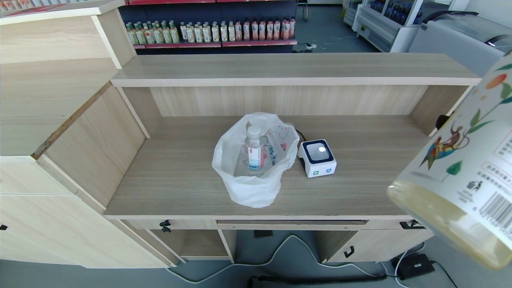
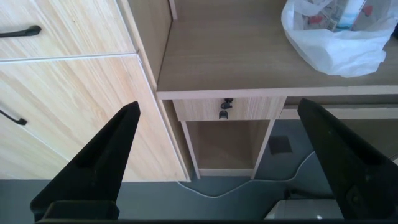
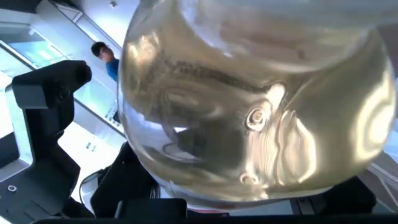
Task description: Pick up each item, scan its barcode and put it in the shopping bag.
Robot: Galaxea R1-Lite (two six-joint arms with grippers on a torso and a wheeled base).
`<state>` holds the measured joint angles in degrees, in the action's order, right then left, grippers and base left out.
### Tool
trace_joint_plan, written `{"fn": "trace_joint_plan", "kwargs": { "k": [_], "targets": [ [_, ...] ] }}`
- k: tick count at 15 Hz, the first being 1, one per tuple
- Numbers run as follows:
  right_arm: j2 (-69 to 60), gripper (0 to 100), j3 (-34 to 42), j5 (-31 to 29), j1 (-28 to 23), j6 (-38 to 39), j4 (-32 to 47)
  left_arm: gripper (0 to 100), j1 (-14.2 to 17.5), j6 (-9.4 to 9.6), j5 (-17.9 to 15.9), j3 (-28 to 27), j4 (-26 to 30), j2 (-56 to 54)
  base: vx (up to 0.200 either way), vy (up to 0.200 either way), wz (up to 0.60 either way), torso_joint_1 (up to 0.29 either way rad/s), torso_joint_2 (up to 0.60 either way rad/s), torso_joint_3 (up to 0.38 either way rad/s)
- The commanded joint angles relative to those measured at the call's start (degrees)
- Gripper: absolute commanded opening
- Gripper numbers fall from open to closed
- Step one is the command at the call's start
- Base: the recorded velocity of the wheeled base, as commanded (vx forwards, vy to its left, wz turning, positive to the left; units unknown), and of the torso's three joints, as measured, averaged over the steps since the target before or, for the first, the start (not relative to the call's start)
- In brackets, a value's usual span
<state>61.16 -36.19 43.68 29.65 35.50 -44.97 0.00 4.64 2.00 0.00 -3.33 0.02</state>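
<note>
The right gripper (image 3: 186, 190) is holding the bottle (image 1: 460, 168) aloft off the desk's (image 1: 180, 180) front right corner, and the left gripper (image 2: 217, 104) is hanging spread open. Full and smooth-walled, the bottle is likely handling heavy and slippery, calling for a firm mid-body grip clear of its barcode (image 1: 498, 208).

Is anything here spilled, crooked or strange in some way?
Nothing is spilled or damaged. The yellowish bottle held aloft on the right is tilted; the shopping bag and scanner sit normally on the counter.

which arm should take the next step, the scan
Right: it holds the bottle, barcode showing, on the scanner's side of the bag. The left gripper is open and empty, raised before the counter.
</note>
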Motion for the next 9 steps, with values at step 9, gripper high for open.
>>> {"fn": "trace_joint_plan", "kwargs": {
  "k": [9],
  "targets": [
    [-4.1, 0, 3.8, -0.3, 0.9, -1.0, 2.9, 100, 0.0, 0.01, 0.0, 0.0, 0.0, 0.0, 0.0, 0.0, 0.0, 0.0, 0.0, 0.0]
  ]
}}
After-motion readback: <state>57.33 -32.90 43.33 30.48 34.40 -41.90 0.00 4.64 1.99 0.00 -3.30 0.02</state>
